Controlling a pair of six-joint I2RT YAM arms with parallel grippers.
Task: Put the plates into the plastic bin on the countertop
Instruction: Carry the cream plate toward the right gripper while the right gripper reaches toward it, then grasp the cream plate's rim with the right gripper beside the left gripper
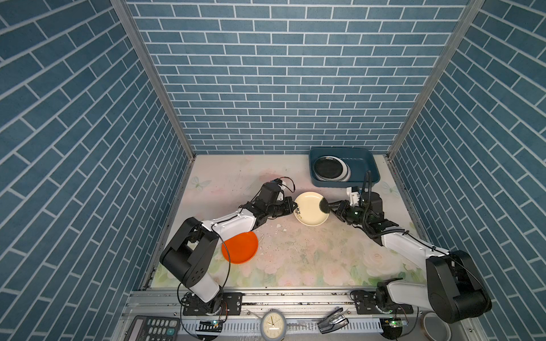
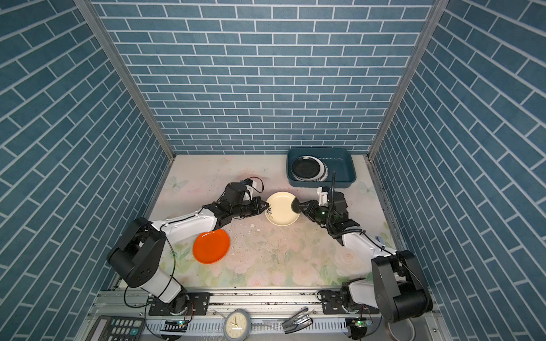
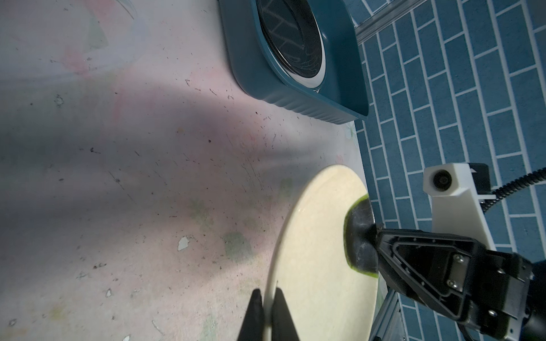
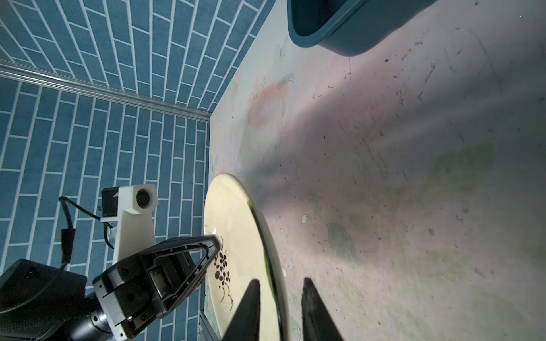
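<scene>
Orange plate (image 1: 240, 248) lies flat on the countertop (image 1: 295, 259) well behind the left claw, partly under that arm; an elbow sweep could drag it. Left claw (image 1: 295, 207) is pinched on the cream plate (image 1: 311, 208) at its rim, and the plate appears raised between the two claws. Right claw (image 1: 328, 206) straddles the opposite rim by a dark blotch, jaws parted, with a gap beside one finger (image 4: 316, 319). Risk: if left lets go before right bites, the plate drops and chips. A thin rim grip may also pivot. Bin (image 1: 362, 168) sits just beside the right claw, a black plate (image 1: 328, 166) on top of its stack. A sagging plate could catch the bin's wall.
</scene>
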